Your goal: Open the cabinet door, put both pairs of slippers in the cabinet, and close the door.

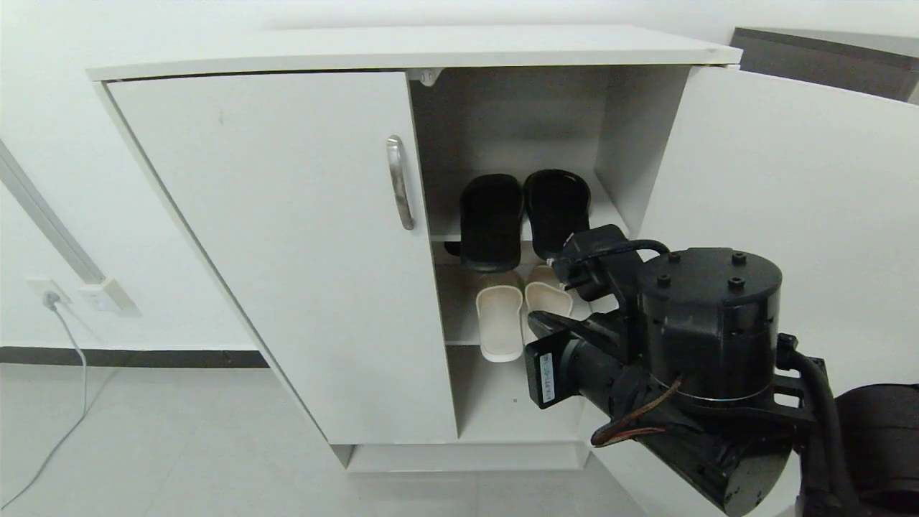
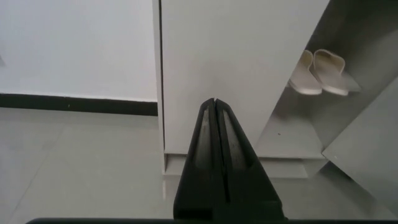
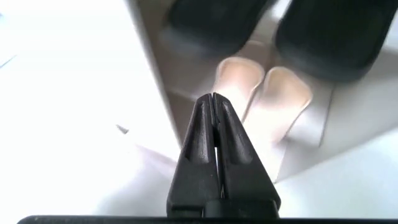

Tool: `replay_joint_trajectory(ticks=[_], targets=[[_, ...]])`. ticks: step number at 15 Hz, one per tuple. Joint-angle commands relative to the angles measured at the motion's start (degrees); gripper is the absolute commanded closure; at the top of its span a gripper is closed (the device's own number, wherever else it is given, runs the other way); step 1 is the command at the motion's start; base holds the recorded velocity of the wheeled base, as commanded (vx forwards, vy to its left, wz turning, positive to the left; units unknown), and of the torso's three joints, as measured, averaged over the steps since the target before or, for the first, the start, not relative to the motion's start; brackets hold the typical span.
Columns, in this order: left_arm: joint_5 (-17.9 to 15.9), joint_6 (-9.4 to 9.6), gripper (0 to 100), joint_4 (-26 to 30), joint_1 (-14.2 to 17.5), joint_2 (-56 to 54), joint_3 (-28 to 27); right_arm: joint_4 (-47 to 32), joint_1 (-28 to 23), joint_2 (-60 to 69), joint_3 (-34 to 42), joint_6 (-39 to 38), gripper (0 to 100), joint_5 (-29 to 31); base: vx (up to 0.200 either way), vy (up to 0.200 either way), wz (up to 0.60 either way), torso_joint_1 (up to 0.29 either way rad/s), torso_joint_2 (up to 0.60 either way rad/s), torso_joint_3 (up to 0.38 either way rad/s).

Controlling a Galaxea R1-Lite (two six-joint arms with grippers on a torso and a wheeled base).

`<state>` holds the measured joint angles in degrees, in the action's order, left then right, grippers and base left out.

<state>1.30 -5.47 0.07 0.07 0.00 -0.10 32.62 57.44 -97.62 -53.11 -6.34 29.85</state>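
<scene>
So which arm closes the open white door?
Right, probably: the black right gripper hangs before the cream slippers, beside the open white cabinet door; the left gripper faces the closed door.

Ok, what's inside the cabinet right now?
A black pair of slippers sits on the upper shelf, a cream pair on the shelf below. The closed left door hides that half of the cabinet, and the right arm covers part of the cream pair.
</scene>
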Motion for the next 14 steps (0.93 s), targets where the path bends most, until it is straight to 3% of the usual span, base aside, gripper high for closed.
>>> replay_joint_trajectory(ticks=[1, 8, 14], targets=[[0.0, 0.02, 100, 0.0, 0.0, 0.0, 0.0, 0.0, 0.0, -0.6, 0.2, 0.0, 100, 0.0, -0.200, 0.000, 0.00, 0.002, 0.00, 0.007], [0.0, -0.06, 100, 0.0, 0.0, 0.0, 0.0, 0.1, 0.0, -1.5, 0.8, -0.3, 100, 0.1, -0.200, 0.000, 0.00, 0.002, 0.00, 0.006], [0.0, -0.06, 100, 0.0, 0.0, 0.0, 0.0, 2.2, -0.6, -2.7, 2.9, 0.9, 100, -0.1, 0.000, 0.000, 0.00, 0.000, 0.00, 0.000]])
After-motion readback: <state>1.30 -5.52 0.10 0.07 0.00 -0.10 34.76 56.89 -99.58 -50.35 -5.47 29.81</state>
